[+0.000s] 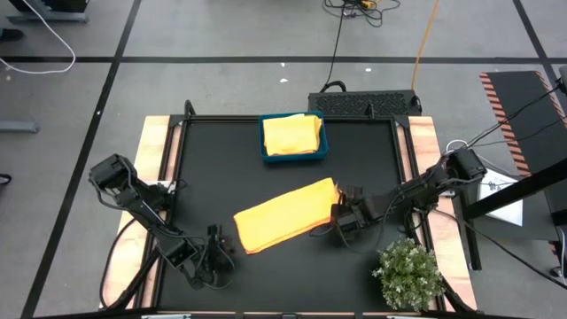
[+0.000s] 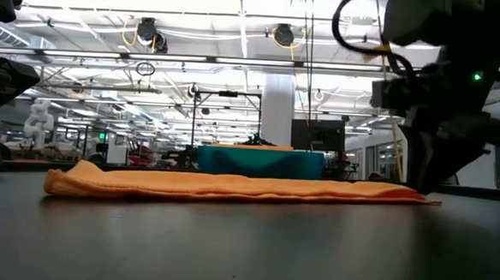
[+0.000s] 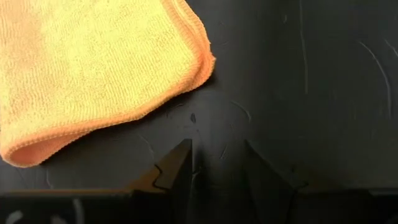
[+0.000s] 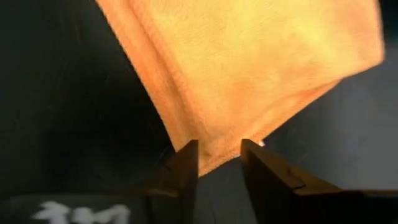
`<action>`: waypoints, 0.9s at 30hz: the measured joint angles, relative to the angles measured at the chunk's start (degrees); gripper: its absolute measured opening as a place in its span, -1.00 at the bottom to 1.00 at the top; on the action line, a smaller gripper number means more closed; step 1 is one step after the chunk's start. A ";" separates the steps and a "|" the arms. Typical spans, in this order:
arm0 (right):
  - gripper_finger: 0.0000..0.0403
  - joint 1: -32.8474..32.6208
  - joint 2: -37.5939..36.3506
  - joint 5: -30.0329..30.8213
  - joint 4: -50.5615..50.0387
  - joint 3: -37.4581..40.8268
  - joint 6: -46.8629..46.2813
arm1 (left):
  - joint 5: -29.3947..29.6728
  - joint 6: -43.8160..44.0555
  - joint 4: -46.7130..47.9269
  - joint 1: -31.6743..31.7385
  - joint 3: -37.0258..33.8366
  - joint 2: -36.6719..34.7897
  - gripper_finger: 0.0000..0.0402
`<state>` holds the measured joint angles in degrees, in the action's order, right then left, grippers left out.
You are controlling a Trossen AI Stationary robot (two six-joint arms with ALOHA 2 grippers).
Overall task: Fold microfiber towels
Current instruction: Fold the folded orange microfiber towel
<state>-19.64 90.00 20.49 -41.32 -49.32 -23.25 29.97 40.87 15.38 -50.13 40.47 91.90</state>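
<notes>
An orange microfiber towel (image 1: 285, 215) lies folded into a long strip on the black table, flat along its whole length in the low view (image 2: 230, 186). My right gripper (image 1: 339, 223) stands over its right end, pointing steeply down, open. The towel's near right corner (image 4: 217, 158) shows in the gap between the fingertips. My left gripper (image 1: 218, 254) waits open just off the towel's left end (image 3: 93, 68), nothing between its fingers. A pale yellow towel (image 1: 292, 135) lies folded in the teal tray (image 1: 263, 146). My right gripper has its two fingertips on either side of the orange towel's near right corner (image 4: 214, 163), coming from above. The corner lies on the table. Whether a finger (image 4: 186, 168) touches the cloth, I cannot tell.
The teal tray stands at the table's far middle and shows behind the towel in the low view (image 2: 257, 162). A small bushy green plant (image 1: 409, 275) stands at the near right corner, close to my right arm. Bare black table lies near the front edge.
</notes>
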 joint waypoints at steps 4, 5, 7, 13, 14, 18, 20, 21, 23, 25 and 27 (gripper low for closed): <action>-0.26 0.02 -2.67 0.26 1.13 0.00 -0.14 | 0.08 -0.28 0.01 0.43 0.00 0.00 -0.28; -0.23 0.02 -3.37 0.29 1.50 0.00 -0.29 | 0.08 -0.37 0.02 0.57 0.00 0.00 -0.28; -0.21 0.02 -4.56 0.51 2.88 0.00 -0.12 | 0.28 -1.11 0.01 0.85 0.00 0.00 -0.28; -0.21 0.02 -7.05 2.40 9.22 0.04 3.41 | 3.29 -4.49 -0.02 2.40 0.02 -2.18 -0.28; -0.22 0.06 -7.13 3.62 10.42 0.04 3.87 | 4.15 -5.80 -0.02 2.75 0.02 -2.81 -0.28; -0.23 2.37 -6.51 8.50 16.08 0.04 4.84 | 9.86 -11.47 -0.25 4.91 0.04 -5.32 -0.28; -0.23 4.67 -5.73 7.23 17.71 0.80 5.60 | 11.83 -14.18 -0.31 7.03 0.04 -5.70 -0.28; -0.23 5.97 -5.43 6.14 18.57 1.56 6.08 | 12.00 -15.53 -0.60 8.37 0.04 -5.73 -0.28; -0.23 8.53 -5.00 3.40 20.00 3.33 7.11 | 10.84 -17.67 -1.45 11.30 0.04 -5.73 -0.28; -0.23 10.72 -4.96 1.46 20.43 5.33 7.66 | 8.27 -20.12 -3.01 14.24 0.02 -5.73 -0.28; -0.23 12.74 -4.98 -0.16 20.97 7.44 8.09 | 5.69 -23.50 -4.41 16.69 0.02 -5.73 -0.28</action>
<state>-6.90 85.01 20.33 -20.35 -41.89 -15.16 35.66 17.38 10.96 -33.44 40.49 86.17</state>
